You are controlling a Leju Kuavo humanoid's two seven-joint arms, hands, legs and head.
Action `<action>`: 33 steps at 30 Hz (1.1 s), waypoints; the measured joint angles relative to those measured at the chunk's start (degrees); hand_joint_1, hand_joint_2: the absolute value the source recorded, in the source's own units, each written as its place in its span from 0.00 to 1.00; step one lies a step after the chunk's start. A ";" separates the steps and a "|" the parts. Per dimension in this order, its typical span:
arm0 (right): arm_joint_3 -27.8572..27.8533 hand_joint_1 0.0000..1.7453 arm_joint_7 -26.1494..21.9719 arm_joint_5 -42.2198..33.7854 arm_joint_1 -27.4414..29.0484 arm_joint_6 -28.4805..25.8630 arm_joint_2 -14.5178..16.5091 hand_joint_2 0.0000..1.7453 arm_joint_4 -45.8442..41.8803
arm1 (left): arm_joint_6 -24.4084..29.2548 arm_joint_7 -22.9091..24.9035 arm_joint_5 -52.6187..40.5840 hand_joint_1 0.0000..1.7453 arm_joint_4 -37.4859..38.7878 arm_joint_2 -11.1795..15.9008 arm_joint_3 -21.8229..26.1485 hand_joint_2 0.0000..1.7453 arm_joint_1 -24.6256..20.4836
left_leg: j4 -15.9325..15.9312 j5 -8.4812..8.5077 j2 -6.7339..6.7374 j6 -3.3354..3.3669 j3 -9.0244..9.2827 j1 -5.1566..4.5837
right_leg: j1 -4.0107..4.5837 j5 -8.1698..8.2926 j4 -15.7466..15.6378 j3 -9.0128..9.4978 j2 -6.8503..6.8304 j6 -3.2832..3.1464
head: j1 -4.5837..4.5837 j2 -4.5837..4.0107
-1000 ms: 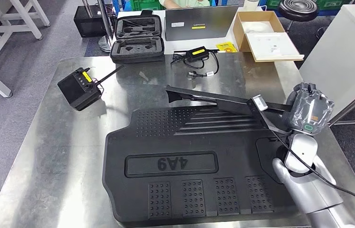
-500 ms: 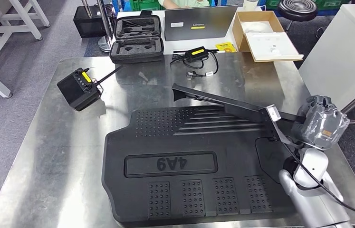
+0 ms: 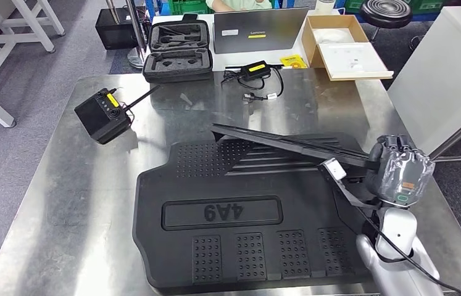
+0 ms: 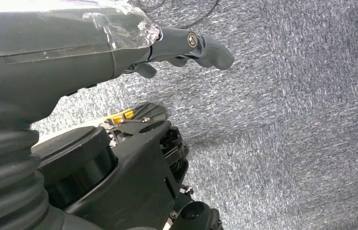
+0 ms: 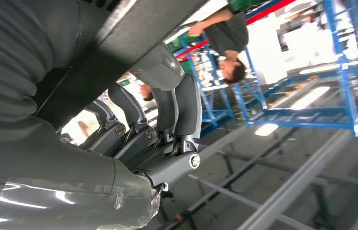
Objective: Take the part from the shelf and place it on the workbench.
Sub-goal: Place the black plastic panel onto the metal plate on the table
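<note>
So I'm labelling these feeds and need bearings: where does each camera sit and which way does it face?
Head view: high on the body, looking down at the workbench; the right hand grips the long black part over the black mat.
Left wrist view: behind the left hand, facing grey carpet.
Right wrist view: behind the right hand, facing blue racks.
Shared: head and right wrist views both show the right hand gripping the part.

The big black mat is covering most of the workbench. Left of the mat, bare metal is lying free. Behind the mat on the left, a black box with an antenna is sitting in the way. Behind the mat's middle, a cable bundle is lying.
</note>
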 joint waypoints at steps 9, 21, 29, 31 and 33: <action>0.93 1.00 -4.85 -2.78 0.53 4.94 0.97 1.00 -0.61 | 0.81 -0.02 0.82 0.00 0.00 0.00 -0.74 1.00 -0.35 | 0.00 0.00 0.00 0.00 0.01 0.00 | -0.01 0.00 0.00 0.04 0.00 0.00 | 0.00 0.00; 4.20 1.00 -3.26 -13.17 0.96 27.37 -0.88 1.00 -8.29 | -1.31 -1.24 1.33 0.00 0.01 0.00 -0.87 1.00 -0.32 | 0.00 0.00 -0.01 0.00 0.02 -0.01 | -0.01 0.00 0.00 0.04 0.00 0.00 | 0.00 -0.01; 4.76 1.00 -2.29 -17.02 1.62 32.50 -2.23 1.00 -12.75 | -1.85 -1.39 1.81 0.00 0.03 0.00 -0.89 1.00 -0.29 | 0.00 -0.03 0.00 -0.02 0.02 -0.01 | -0.01 0.00 -0.01 0.04 0.00 0.01 | 0.00 0.00; 4.91 1.00 -2.13 -17.89 1.63 33.19 -2.61 1.00 -13.86 | -1.96 -1.44 1.90 0.00 0.06 0.00 -0.89 1.00 -0.29 | 0.00 -0.03 0.00 -0.02 0.02 -0.01 | -0.01 0.00 -0.01 0.04 0.00 0.01 | 0.01 0.00; 5.01 1.00 -2.06 -18.42 1.65 33.47 -2.98 1.00 -14.92 | -2.00 -1.45 1.92 0.00 0.09 0.00 -0.89 1.00 -0.29 | 0.00 -0.03 0.00 -0.02 0.02 -0.01 | -0.01 0.00 -0.01 0.04 0.00 0.01 | 0.00 0.00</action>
